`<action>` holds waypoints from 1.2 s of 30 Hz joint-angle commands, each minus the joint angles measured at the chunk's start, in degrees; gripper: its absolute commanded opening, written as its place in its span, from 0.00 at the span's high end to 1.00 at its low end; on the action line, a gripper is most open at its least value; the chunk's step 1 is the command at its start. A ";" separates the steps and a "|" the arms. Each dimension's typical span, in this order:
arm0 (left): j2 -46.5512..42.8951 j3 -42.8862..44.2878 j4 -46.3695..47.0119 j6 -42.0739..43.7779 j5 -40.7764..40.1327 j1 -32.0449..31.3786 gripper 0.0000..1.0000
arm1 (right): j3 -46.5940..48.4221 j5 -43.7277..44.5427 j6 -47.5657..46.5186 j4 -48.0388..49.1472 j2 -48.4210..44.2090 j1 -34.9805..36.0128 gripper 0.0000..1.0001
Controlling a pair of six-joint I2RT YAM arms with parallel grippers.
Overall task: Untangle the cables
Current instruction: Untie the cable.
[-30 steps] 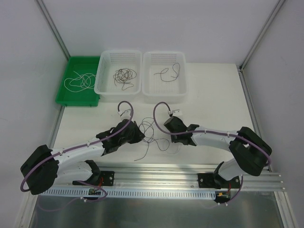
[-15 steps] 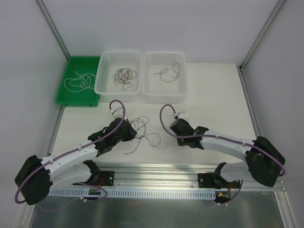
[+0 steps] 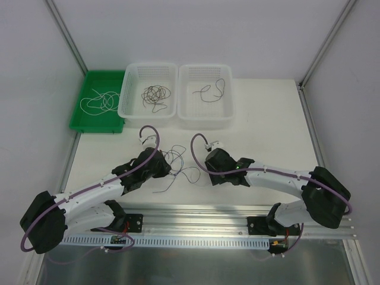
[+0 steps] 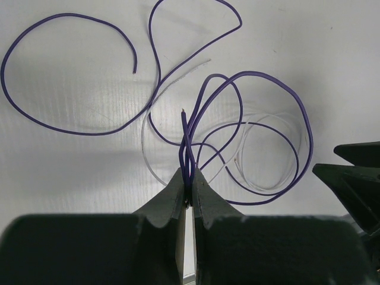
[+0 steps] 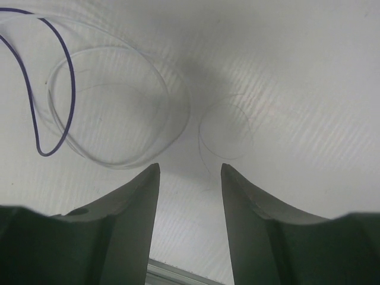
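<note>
Left fingers (image 4: 169, 196) pinch the cables (image 4: 187, 148) (right fingers (image 5: 133, 205) spread nearby), well apart from the baskets (image 3: 147, 114).

A white table (image 3: 267, 119) fills the space, walled in by pale panels. At its far left corner sits a green tray (image 3: 97, 128). Just beside the tray stands a white perforated basket (image 3: 147, 117), and a second white basket (image 3: 205, 121) stands against that one's right side. An aluminium rail (image 3: 196, 217) runs along the near edge
</note>
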 commanded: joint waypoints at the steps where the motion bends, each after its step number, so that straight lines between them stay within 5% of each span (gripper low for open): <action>1: -0.89 0.70 -0.21 1.31 0.65 0.48 1.00 | 3.89 -3.00 -1.58 2.80 2.76 0.88 0.50; 12: -1.77 0.35 -0.47 1.31 0.21 0.48 1.00 | 11.27 2.26 3.60 -0.45 16.12 2.02 0.53; 15: -2.73 0.26 -1.17 1.57 -0.76 0.74 1.00 | 11.19 6.57 5.45 -3.44 17.88 1.93 0.68; 16: -3.09 0.09 -1.35 1.66 -1.19 0.92 1.00 | 10.93 8.58 5.80 -4.83 18.06 2.02 0.86; 18: -4.05 0.09 -2.74 1.75 -1.72 2.14 1.00 | 9.70 10.96 6.68 -6.51 17.11 1.32 0.99; 20: -5.45 0.09 -4.50 2.10 -2.60 3.64 1.00 | 7.43 13.86 6.68 -9.32 15.35 -0.34 0.99; 23: -8.61 -0.09 -8.02 2.36 -4.18 7.06 1.00 | 3.12 13.62 5.63 -10.56 7.02 -8.59 0.99; 29: -18.09 -0.44 -16.18 2.45 -9.62 14.17 1.00 | -5.25 2.00 2.46 -11.07 -17.48 -42.48 0.99; 36: -25.68 0.79 -20.95 3.33 -12.63 18.23 1.00 | 3.18 -1.50 -1.31 -18.20 -32.89 -54.67 0.99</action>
